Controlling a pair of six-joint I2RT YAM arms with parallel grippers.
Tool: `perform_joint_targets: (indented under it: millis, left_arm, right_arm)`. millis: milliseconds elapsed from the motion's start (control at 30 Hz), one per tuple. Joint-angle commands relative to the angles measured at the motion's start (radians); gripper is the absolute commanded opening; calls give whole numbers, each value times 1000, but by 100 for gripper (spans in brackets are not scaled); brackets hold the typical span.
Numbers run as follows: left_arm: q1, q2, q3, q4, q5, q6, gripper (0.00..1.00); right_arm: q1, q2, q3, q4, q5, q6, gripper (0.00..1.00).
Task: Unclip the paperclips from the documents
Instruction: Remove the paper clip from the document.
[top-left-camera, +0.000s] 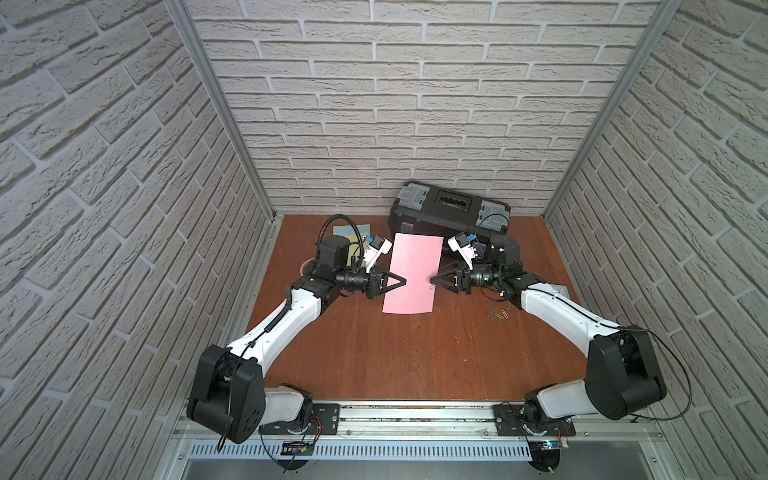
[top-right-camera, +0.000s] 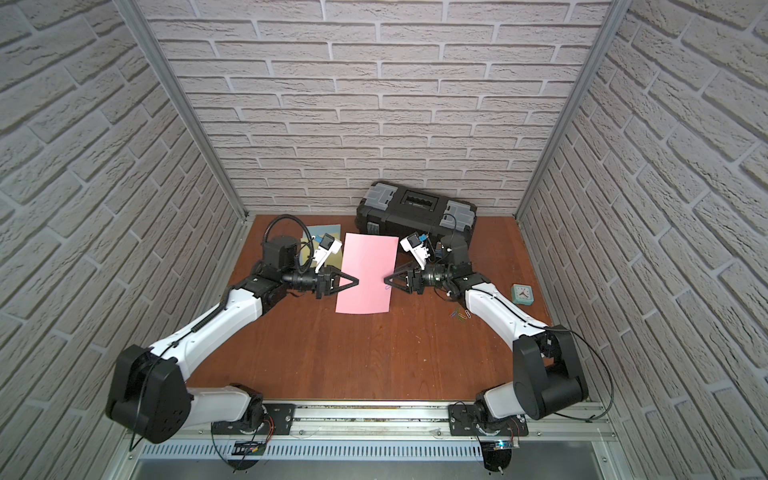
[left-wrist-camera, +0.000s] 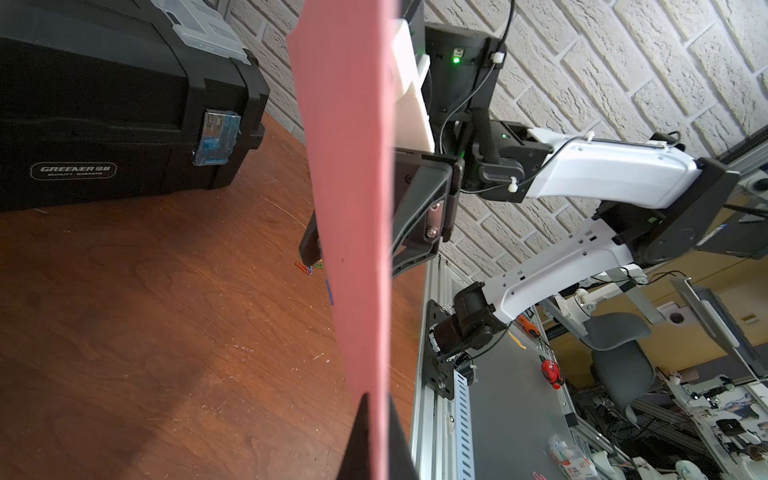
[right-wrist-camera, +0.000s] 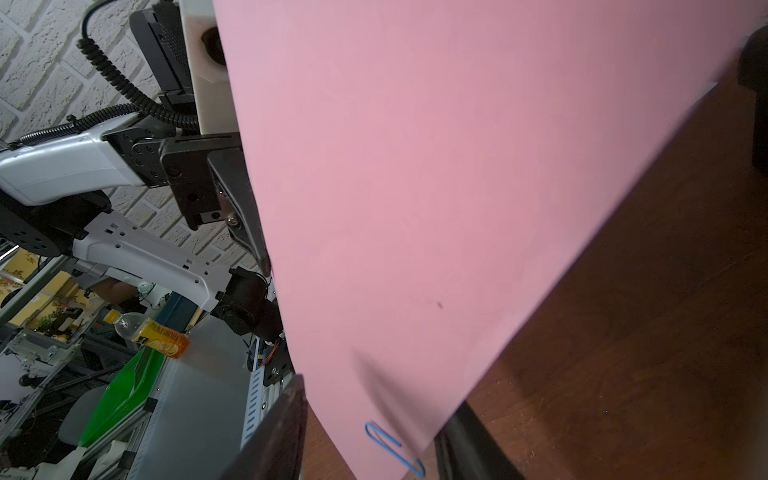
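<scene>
A pink document (top-left-camera: 413, 266) (top-right-camera: 365, 270) hangs above the table, curved between my two arms. My left gripper (top-left-camera: 404, 282) (top-right-camera: 356, 281) (left-wrist-camera: 378, 401) is shut on its left edge. A blue paperclip (right-wrist-camera: 395, 449) (top-left-camera: 432, 286) (top-right-camera: 387, 286) sits on the sheet's right edge. My right gripper (top-left-camera: 433, 279) (top-right-camera: 386, 280) (right-wrist-camera: 382, 392) stands open there, one finger on each side of the sheet and clip, touching neither. A yellow sheet (top-left-camera: 362, 229) and a light blue sheet (top-left-camera: 341, 230) lie at the back left, partly under the left arm. Several loose coloured paperclips (top-left-camera: 498, 313) (top-right-camera: 460, 313) (left-wrist-camera: 309, 266) lie beside the right arm.
A black toolbox (top-left-camera: 449, 208) (top-right-camera: 415, 205) (left-wrist-camera: 104, 104) stands against the back wall, just behind the pink sheet. A small teal clock (top-right-camera: 522, 294) sits at the right of the table. Brick-patterned walls close in three sides.
</scene>
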Motion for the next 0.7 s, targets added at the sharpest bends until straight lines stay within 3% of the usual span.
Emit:
perform_joint_targets:
  millis: [0,300,667]
  left_arm:
    - [10,-29,28,9,25,31,0]
    - [18,-36,32,0,30,37,0]
    - [23,-48,40,-5,40,37,0]
  right_arm:
    - [-2,3,-14,20,-40,-30,49]
    - [-2,16,-47,47,-48,-14,52]
    - [-1,55,-86,266,-79,143,64]
